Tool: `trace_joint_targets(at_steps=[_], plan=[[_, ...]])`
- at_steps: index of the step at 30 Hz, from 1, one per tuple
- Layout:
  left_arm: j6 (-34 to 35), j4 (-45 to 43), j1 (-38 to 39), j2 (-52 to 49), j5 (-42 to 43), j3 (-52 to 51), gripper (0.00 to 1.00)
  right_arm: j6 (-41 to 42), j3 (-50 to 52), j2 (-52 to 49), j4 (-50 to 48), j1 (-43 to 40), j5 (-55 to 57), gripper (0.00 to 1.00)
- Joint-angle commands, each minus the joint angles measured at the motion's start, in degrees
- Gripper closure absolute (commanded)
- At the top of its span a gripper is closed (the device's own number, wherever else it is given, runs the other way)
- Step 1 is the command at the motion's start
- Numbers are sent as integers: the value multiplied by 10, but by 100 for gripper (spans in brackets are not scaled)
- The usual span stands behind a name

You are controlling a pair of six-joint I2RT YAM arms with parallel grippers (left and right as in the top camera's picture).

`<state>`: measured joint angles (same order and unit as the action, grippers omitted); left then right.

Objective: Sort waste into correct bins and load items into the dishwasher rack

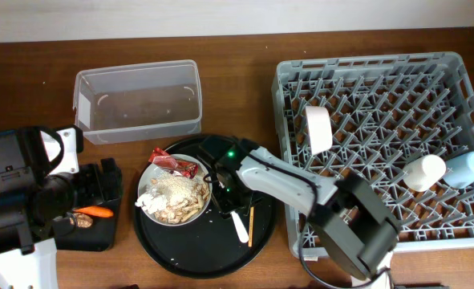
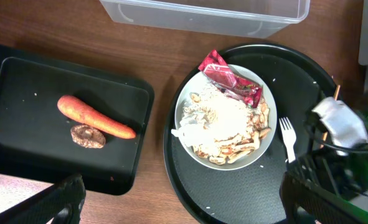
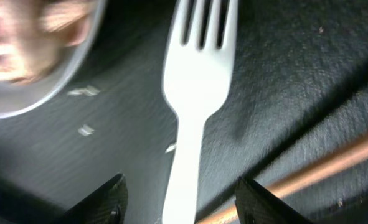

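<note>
Straddling the white plastic fork [image 3: 196,74], my right gripper [image 3: 182,202] gapes empty; it looks light, stiff, slippery, so I'd pinch mid-handle.

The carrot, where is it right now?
In the left wrist view the carrot lies in the shallow black tray, left side, beside a small brown scrap.
</note>
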<state>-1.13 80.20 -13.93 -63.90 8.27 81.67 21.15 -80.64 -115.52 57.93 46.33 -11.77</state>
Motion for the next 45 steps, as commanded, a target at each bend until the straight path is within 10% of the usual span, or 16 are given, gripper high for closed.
trace_joint_targets(at_steps=[1,4,8,16,22,28,32,35,39,45], plan=[[-11,0,0,2,-7,9,1,19,3,-26,-10,3,22,48],[-11,0,0,2,-6,9,0,32,10,-30,-32,5,22,55],[-11,0,0,2,-6,9,1,49,18,-27,-33,5,50,87],[-11,0,0,2,-6,9,1,49,-23,153,63,-33,50,90],[-11,0,0,2,-7,9,1,-33,-44,379,165,-282,61,88],[-11,0,0,2,-6,9,1,-167,-39,327,192,-458,90,88],[-11,0,0,2,-7,9,1,-185,-39,208,188,-455,93,87],[-11,0,0,2,-6,9,1,-203,-39,157,177,-435,116,56],[-11,0,0,2,-6,9,1,-185,-112,224,258,-382,118,53],[-11,0,0,2,-7,9,1,40,-116,320,224,-120,101,53]])
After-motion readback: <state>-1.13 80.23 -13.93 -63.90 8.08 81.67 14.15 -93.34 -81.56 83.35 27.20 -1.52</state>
